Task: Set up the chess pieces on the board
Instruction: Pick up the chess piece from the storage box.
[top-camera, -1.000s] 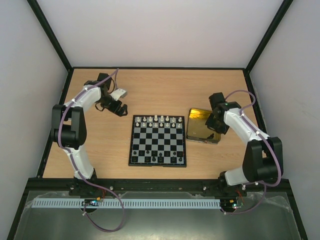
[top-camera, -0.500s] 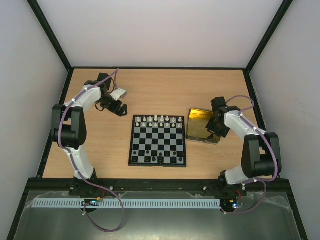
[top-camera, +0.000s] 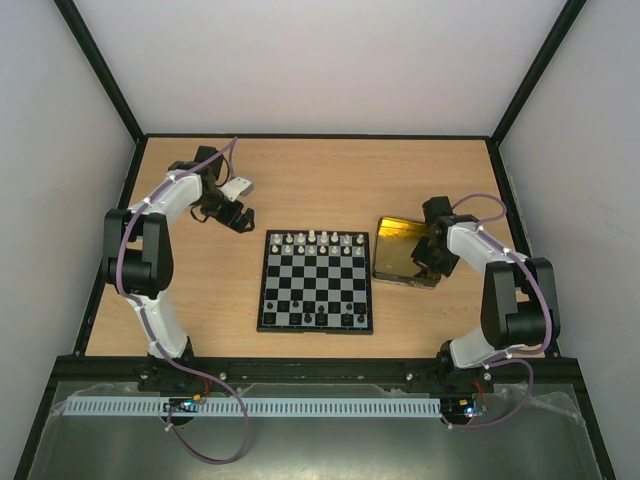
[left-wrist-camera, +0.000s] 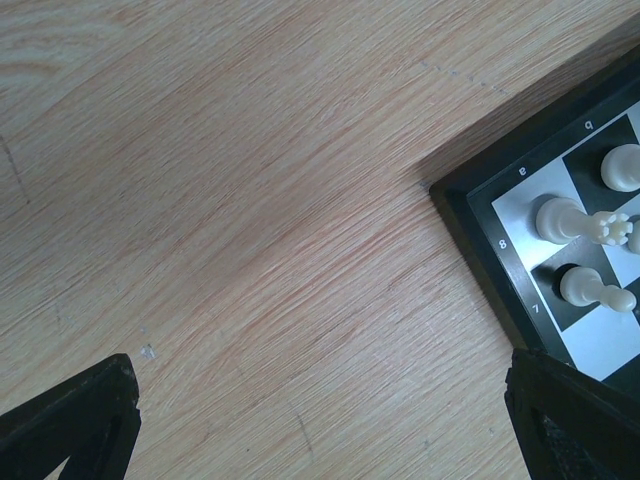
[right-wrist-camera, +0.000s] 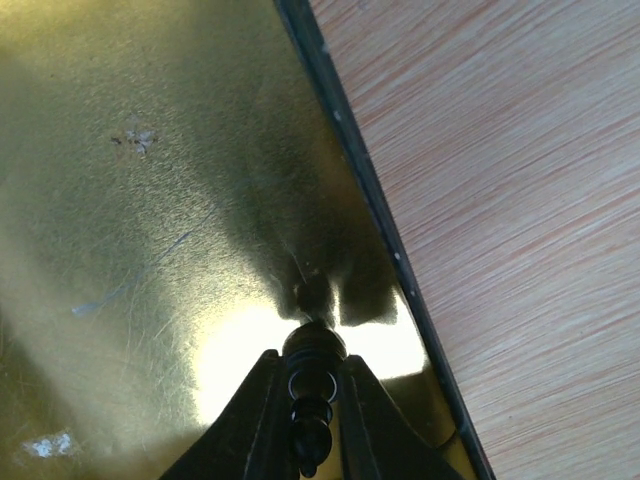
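Right gripper: the right gripper (right-wrist-camera: 308, 378) is low over the gold tray (right-wrist-camera: 150, 200). Its two fingers press on both sides of a black chess piece (right-wrist-camera: 312, 395), so it is grasping this piece.
Black chess piece: it is between the fingertips, near the right rim of the tray and close to a corner. Whether its base touches the tray, I cannot tell.
Gold tray: it lies on the wooden table (right-wrist-camera: 520, 150), just beside the right edge of the board (top-camera: 316, 281), with a narrow gap between them.
Left gripper: the left gripper (top-camera: 236, 214) is over bare table near the far left corner of the board. Its fingers (left-wrist-camera: 80, 415) are wide apart and hold nothing.
Board: it is in the middle of the table, between the two arms.
White pieces: the white pieces (top-camera: 315, 240) stand in the two far rows.
Black pieces: a few black pieces (top-camera: 320, 318) stand in the two nearest rows, too small to count.
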